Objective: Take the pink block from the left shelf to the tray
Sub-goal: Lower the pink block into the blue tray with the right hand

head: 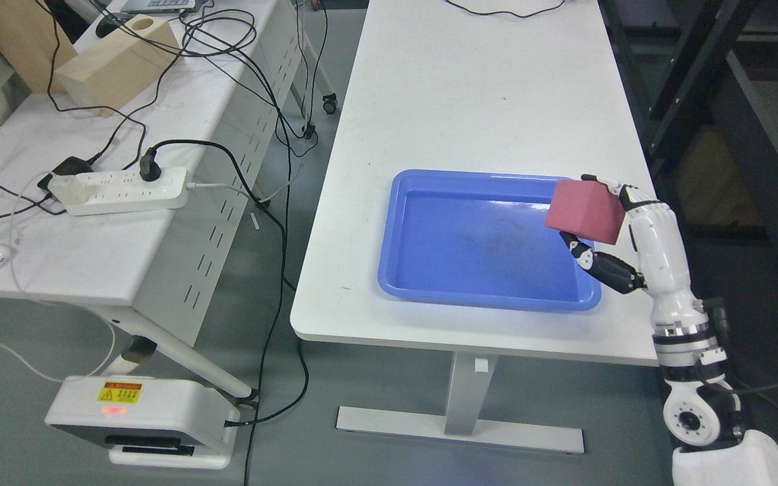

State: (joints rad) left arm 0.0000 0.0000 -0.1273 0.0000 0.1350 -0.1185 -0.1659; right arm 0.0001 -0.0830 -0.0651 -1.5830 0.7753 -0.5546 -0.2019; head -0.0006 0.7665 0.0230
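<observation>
A pink block [585, 211] hangs above the right edge of the blue tray [429, 283], held by my right hand [588, 216]. The hand's white and black fingers [639, 199] wrap the block's right side, and the thumb [598, 263] presses from below. The arm rises from the lower right corner. The tray lies flat on the white table [483, 101] with nothing in it. My left hand does not show.
A second white table [58, 256] at left carries a power strip [122, 191], cables and a wooden box [115, 64]. A dark shelf frame [713, 74] stands at right. On the floor at lower left sits a white base unit [142, 422].
</observation>
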